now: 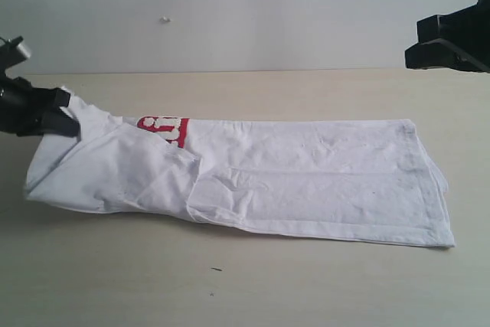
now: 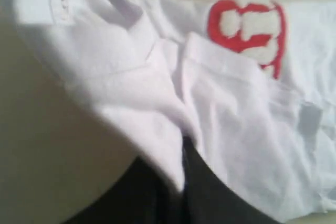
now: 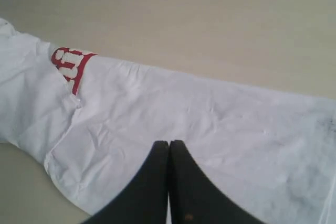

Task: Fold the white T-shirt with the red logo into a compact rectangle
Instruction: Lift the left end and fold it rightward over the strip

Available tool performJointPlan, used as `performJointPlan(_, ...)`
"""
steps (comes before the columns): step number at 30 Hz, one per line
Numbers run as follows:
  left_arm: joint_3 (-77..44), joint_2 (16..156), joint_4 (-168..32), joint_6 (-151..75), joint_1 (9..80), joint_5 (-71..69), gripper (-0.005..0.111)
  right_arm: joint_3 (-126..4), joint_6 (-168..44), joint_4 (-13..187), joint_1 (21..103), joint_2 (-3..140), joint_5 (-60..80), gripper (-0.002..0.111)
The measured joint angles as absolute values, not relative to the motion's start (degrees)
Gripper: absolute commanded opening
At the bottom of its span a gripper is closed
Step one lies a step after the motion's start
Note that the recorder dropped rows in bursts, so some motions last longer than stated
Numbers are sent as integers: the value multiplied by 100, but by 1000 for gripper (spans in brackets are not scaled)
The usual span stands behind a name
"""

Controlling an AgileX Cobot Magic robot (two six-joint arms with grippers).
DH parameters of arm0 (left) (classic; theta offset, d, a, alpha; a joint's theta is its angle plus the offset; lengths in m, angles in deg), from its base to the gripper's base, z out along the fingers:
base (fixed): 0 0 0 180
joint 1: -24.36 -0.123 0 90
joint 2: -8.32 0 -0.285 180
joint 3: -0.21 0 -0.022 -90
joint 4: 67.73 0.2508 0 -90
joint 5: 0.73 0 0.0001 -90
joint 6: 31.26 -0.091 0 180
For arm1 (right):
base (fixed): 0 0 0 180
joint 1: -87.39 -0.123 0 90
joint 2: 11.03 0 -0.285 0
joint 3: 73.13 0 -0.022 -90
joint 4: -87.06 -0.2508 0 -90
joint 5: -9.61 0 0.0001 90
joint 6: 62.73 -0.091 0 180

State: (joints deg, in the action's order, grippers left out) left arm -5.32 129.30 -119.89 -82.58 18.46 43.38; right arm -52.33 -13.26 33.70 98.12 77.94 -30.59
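Note:
The white T-shirt [image 1: 306,178] lies folded lengthwise as a long strip across the table. Only a piece of the red logo [image 1: 164,129] shows near the strip's left end, partly tucked under a fold. My left gripper [image 1: 70,123] is at that left end, shut on a bunched edge of the shirt. In the left wrist view the gripper [image 2: 181,153] has cloth [image 2: 131,77] pinched between its black fingers, with the logo [image 2: 247,30] just beyond. My right gripper [image 1: 413,55] hovers high at the right, shut and empty. In its wrist view the gripper [image 3: 169,143] hangs above the shirt [image 3: 210,114] and logo [image 3: 70,64].
The shirt rests on a pale wooden table [image 1: 253,289] that meets a plain grey wall [image 1: 245,13] at the back. Bare tabletop lies in front of and behind the strip. The hem end [image 1: 429,181] sits at the right.

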Motion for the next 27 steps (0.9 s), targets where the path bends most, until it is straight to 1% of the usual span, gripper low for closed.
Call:
performJointPlan(8, -532, 11854, -12000, -8102, 2305, 4294, 0, -5233, -1326, 3251, 9812, 7784, -3104, 0)
performJointPlan(12, -532, 11519, -12024, -7913, 2668, 4331, 0, -5283, -1209, 2955, 9812, 7627, -3243, 5)
performJointPlan(16, -486, 11355, -12197, -7774, 3292, 4331, 0, -5502, -1114, 2831, 9812, 7262, -3536, 13)
performJointPlan(19, -352, 11356, -12272, -7593, 3811, 4124, 0, -5557, -1209, 2816, 9812, 6948, -3630, 17)
performJointPlan(22, -157, 11356, -12275, -7404, 4363, 3752, 0, -5557, -1405, 2816, 9812, 6631, -3694, 19)
performJointPlan(27, 427, 11675, -12307, -6952, 5199, 3304, 0, -5557, -1639, 2816, 9812, 6009, -3900, 20)
